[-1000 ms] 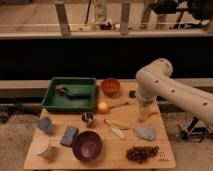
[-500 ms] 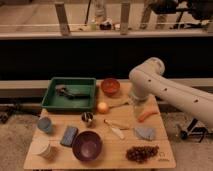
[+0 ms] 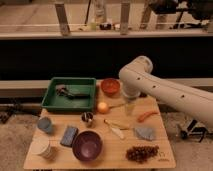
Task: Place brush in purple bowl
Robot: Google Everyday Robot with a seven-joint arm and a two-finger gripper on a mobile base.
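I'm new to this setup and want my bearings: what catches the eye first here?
The big white arm reaches in from the picture's right, its hand well above the back middle of the wooden table, near the orange-red bowl. The brush lies in the green tray at back left. The purple bowl sits near the front edge, apart from both.

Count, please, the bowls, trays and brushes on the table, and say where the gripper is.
Bowls: 2, purple bowl and orange-red bowl
Trays: 1, green tray
Brushes: 1, brush in the tray
Total: 4
Gripper: open, above the table beside the orange fruit
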